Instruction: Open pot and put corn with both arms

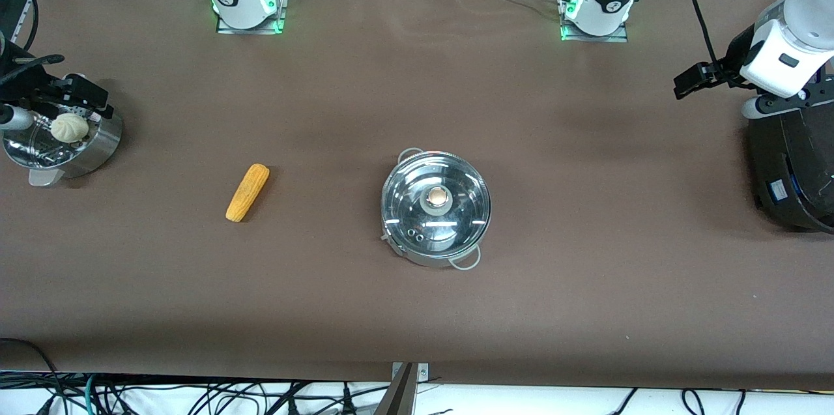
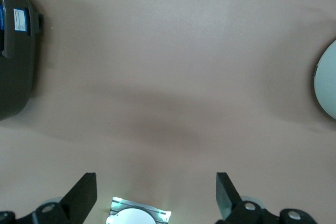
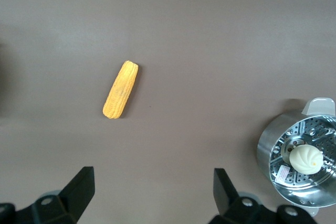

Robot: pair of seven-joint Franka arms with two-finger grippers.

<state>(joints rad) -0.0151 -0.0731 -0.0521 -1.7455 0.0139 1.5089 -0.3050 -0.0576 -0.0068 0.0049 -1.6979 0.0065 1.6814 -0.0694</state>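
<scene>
The shiny steel pot stands mid-table with its glass lid on and the tan knob on top. The yellow-orange corn lies on the table beside it, toward the right arm's end; it also shows in the right wrist view. My right gripper is up over bare table beside the steamer pot, open and empty. My left gripper is up over bare table next to the black cooker, open and empty. Neither gripper is close to the pot or the corn.
A steel steamer pot with a white bun stands at the right arm's end; both show in the right wrist view, the steamer and the bun. A big black cooker stands at the left arm's end, also in the left wrist view.
</scene>
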